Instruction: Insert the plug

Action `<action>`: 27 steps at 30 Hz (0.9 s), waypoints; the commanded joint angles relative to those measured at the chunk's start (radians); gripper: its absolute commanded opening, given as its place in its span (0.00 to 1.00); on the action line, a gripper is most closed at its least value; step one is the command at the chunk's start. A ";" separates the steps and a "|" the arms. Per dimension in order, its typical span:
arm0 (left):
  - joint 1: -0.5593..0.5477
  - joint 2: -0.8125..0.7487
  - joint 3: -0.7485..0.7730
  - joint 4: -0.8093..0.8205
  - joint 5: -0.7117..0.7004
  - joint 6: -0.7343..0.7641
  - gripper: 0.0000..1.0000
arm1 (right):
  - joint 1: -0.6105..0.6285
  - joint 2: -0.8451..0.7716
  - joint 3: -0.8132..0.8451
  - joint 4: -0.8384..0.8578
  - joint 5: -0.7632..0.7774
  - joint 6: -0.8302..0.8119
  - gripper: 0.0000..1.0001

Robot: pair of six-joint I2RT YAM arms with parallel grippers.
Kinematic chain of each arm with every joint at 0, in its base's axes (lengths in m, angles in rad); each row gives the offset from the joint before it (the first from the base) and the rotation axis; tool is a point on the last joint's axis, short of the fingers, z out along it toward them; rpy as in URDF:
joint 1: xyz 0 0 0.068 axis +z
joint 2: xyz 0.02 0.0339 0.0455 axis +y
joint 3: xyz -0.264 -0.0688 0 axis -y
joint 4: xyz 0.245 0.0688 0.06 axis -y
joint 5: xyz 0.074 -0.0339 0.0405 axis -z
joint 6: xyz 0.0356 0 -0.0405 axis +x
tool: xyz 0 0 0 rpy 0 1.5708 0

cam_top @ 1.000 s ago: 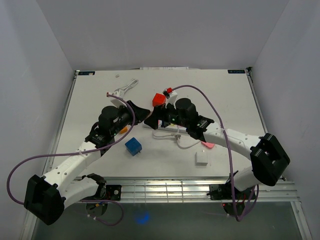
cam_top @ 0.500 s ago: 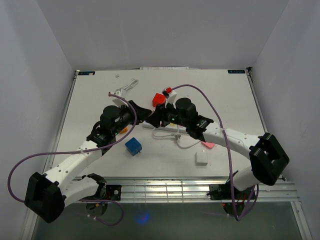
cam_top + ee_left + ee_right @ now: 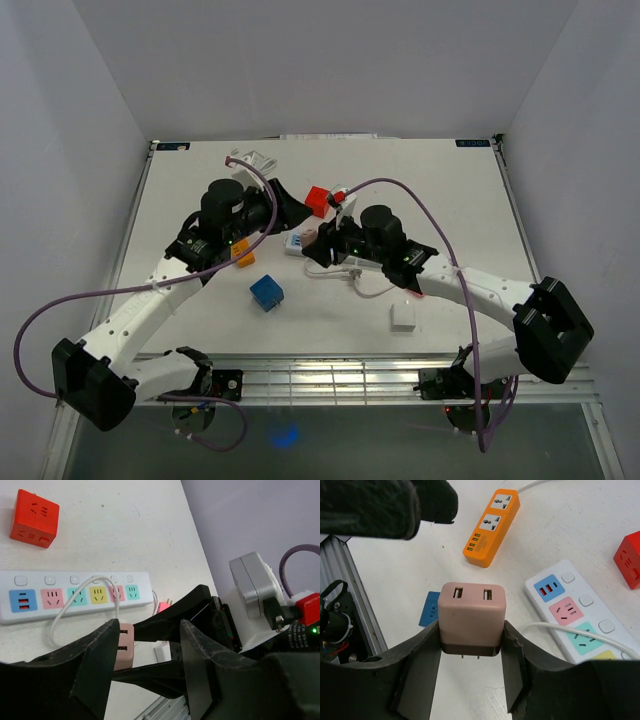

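Starting from the left of the table: an orange power strip (image 3: 490, 527), at about 9 o'clock from the table centre and half hidden under the left arm in the top view. At 5 o'clock of it, a blue cube (image 3: 266, 292), lying apart.

Hovering over this area, the left gripper (image 3: 150, 627), with fingers (image 3: 97, 665) spread wide and holding nothing, aimed toward the white power strip (image 3: 75, 595). Along this strip, a row of coloured sockets, with a thin white cable (image 3: 555, 625) looping over some of them. At 12 o'clock of the strip, a red cube socket (image 3: 318, 198), near but not touching.

Moving to the right: the right gripper (image 3: 472, 625), clamped tight on the pink plug (image 3: 472, 605) by its two side faces, with the USB ports turned to the wrist camera and the metal prongs just showing underneath. Apparently held above the table, with the white strip at 3 o'clock of it in the right wrist view. Further out at 5 o'clock, a small white adapter (image 3: 404, 316), alone.

Judging the step: plug already grasped, now carrying and aligning, insertion not yet done. Needed next, probably: passing the plug back to the left gripper, bringing the prongs over a free socket clear of the cable, matching prongs to slots, keeping the plug upright, then pressing straight down. Perhaps also bracing the strip with the freed right gripper, to stop any sliding. Two prongs visible from here.
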 commanded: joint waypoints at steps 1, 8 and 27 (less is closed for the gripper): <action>-0.005 0.060 0.133 -0.194 0.063 0.040 0.63 | 0.006 -0.061 -0.028 0.025 -0.049 -0.119 0.21; -0.005 0.163 0.291 -0.490 0.166 0.105 0.68 | 0.008 -0.158 -0.105 0.003 -0.086 -0.258 0.22; -0.005 0.207 0.271 -0.510 0.326 0.106 0.78 | 0.008 -0.175 -0.114 0.002 -0.113 -0.308 0.23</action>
